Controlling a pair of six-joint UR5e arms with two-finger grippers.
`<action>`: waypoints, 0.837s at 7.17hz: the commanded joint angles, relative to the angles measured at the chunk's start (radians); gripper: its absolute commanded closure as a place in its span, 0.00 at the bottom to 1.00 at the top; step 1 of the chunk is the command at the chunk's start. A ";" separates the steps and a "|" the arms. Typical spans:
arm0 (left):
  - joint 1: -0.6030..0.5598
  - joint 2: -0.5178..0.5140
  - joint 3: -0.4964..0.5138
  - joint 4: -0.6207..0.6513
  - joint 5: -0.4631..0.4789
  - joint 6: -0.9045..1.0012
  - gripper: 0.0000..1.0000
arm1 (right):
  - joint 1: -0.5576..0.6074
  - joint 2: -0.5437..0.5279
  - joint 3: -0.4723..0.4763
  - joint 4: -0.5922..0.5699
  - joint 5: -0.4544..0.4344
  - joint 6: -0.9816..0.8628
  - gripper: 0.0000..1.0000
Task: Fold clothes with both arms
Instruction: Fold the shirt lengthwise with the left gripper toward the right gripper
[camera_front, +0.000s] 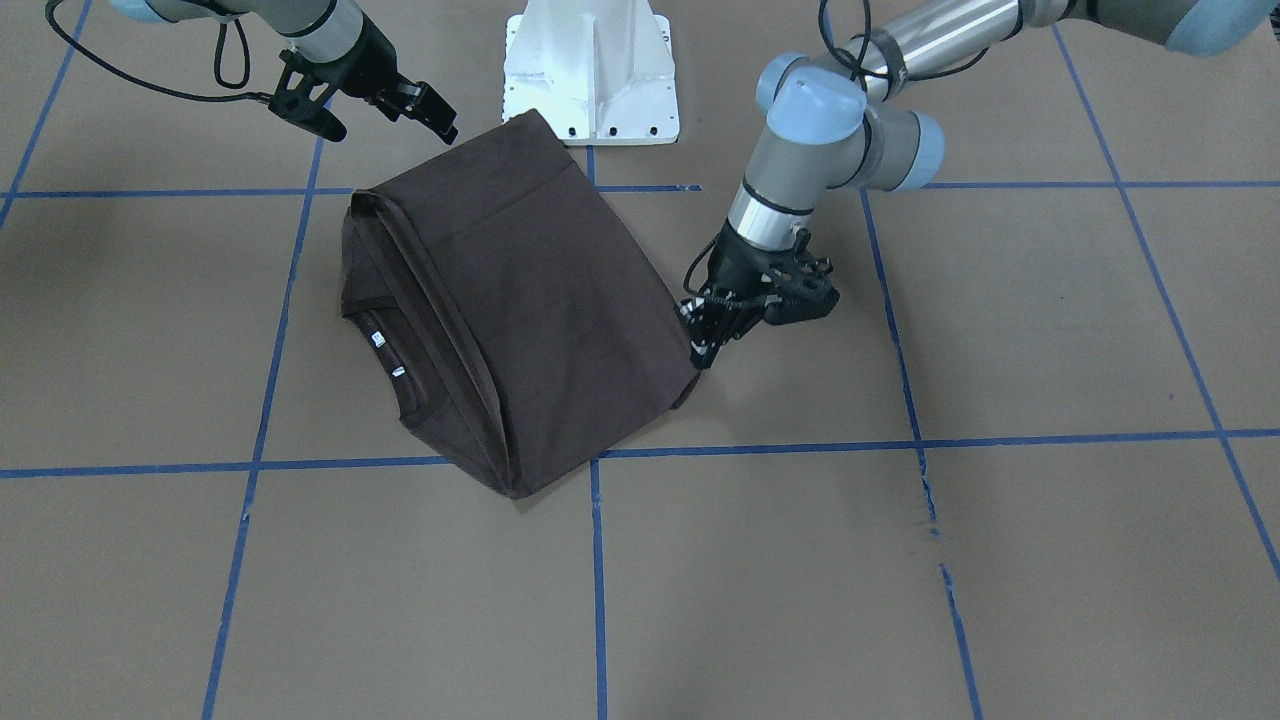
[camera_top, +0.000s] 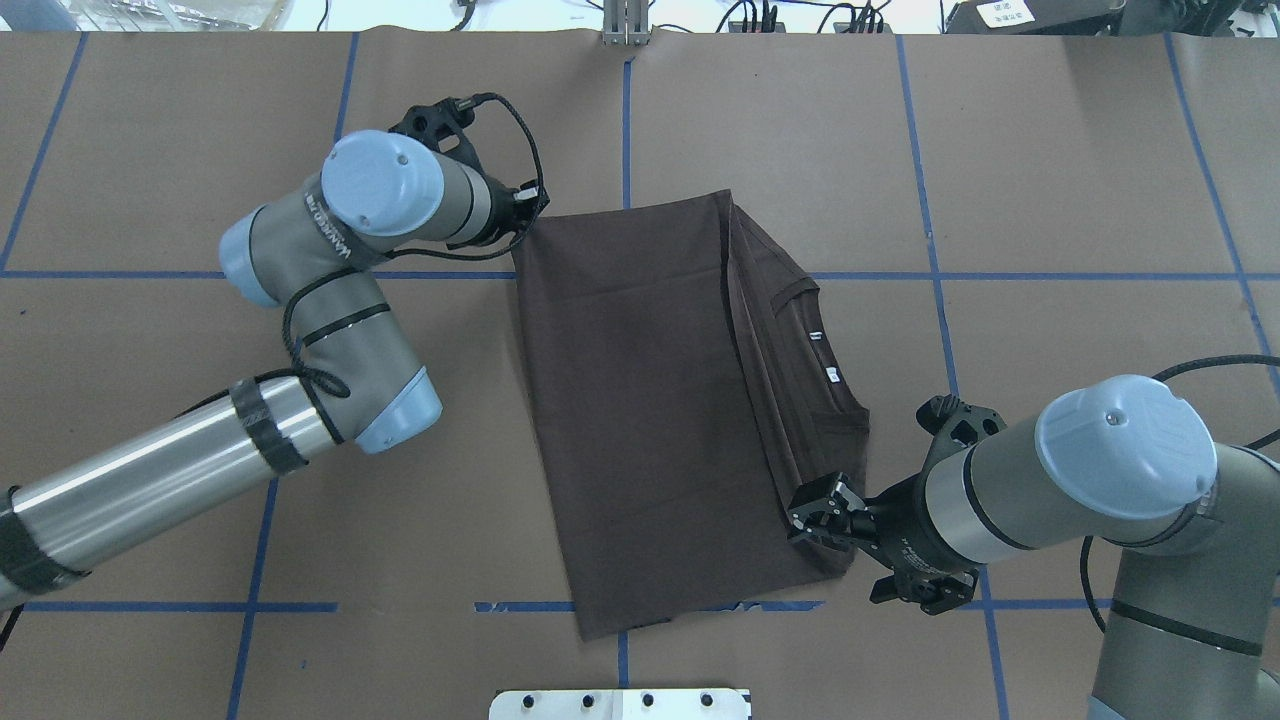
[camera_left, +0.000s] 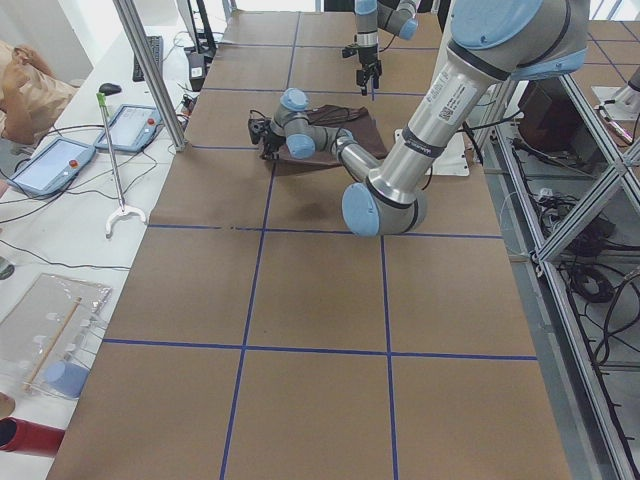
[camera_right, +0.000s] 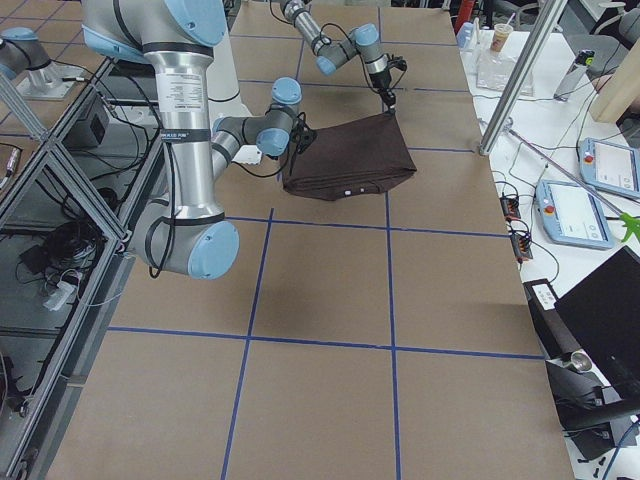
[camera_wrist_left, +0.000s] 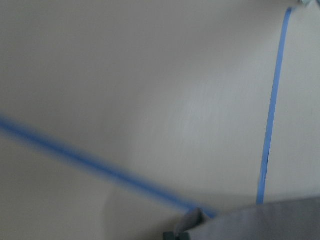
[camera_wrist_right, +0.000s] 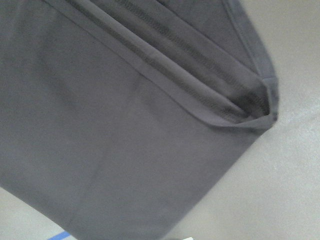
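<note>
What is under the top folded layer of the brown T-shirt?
Lower T-shirt layers stick out along one edge, showing collar and white tags. The rest underneath is covered.

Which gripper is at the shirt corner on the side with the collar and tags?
The right gripper: it is at the T-shirt corner nearest the robot, on the side with the white neck tags. The left gripper is at the far corner of the plain side.
</note>
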 joint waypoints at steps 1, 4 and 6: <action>-0.041 -0.147 0.287 -0.193 -0.001 0.038 1.00 | 0.011 0.010 -0.007 0.000 -0.059 -0.003 0.00; -0.060 -0.213 0.458 -0.317 -0.003 0.041 0.95 | 0.020 0.108 -0.097 -0.005 -0.146 -0.006 0.00; -0.070 -0.086 0.248 -0.314 -0.006 0.030 0.38 | 0.025 0.178 -0.171 -0.092 -0.156 -0.111 0.00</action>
